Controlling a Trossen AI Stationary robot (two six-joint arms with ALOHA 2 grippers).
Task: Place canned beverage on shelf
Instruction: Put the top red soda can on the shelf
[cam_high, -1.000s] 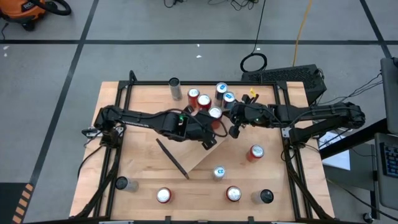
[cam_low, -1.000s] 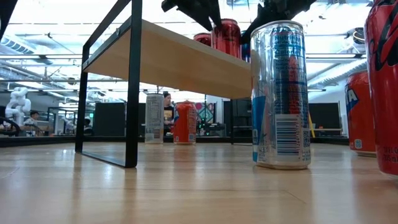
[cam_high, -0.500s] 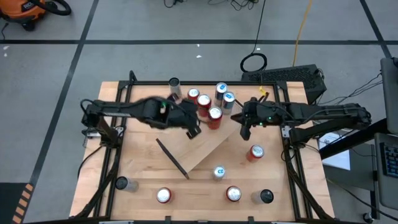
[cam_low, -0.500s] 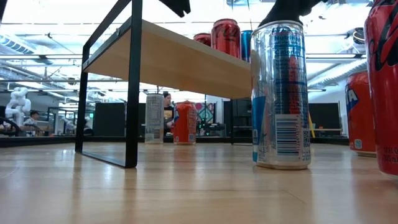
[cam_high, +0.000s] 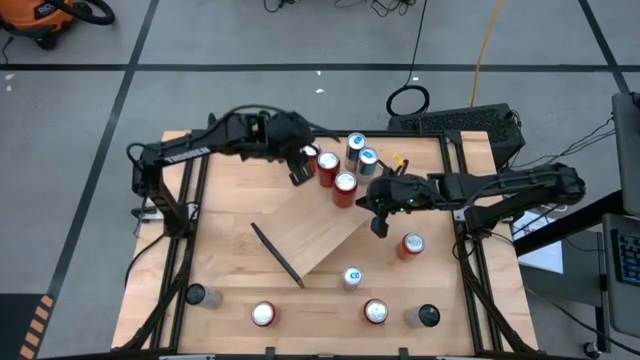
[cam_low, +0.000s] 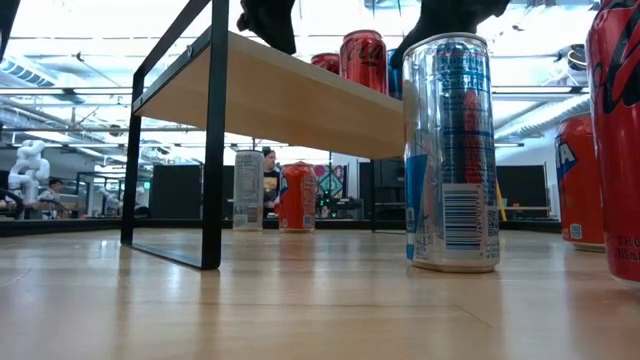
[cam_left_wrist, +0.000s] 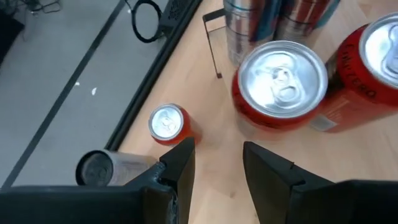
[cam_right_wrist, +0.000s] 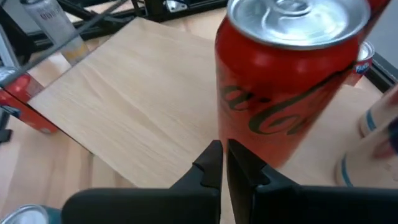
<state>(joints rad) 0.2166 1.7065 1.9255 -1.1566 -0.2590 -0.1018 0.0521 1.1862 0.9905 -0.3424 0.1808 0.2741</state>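
Coca-Cola can (cam_right_wrist: 292, 74): upright on shelf (cam_right_wrist: 143, 112), just ahead of right gripper (cam_right_wrist: 224, 163)
Right fingers: closed, empty
Left gripper (cam_left_wrist: 217, 163): parted, empty

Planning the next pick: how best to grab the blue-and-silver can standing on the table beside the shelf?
Probably mid-height on its round wall, coming level from the right arm's side: the blue-and-silver can stands upright, apart from the other cans.

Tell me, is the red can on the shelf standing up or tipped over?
Standing up. The red can rests on its base on the shelf, silver lid facing upward.
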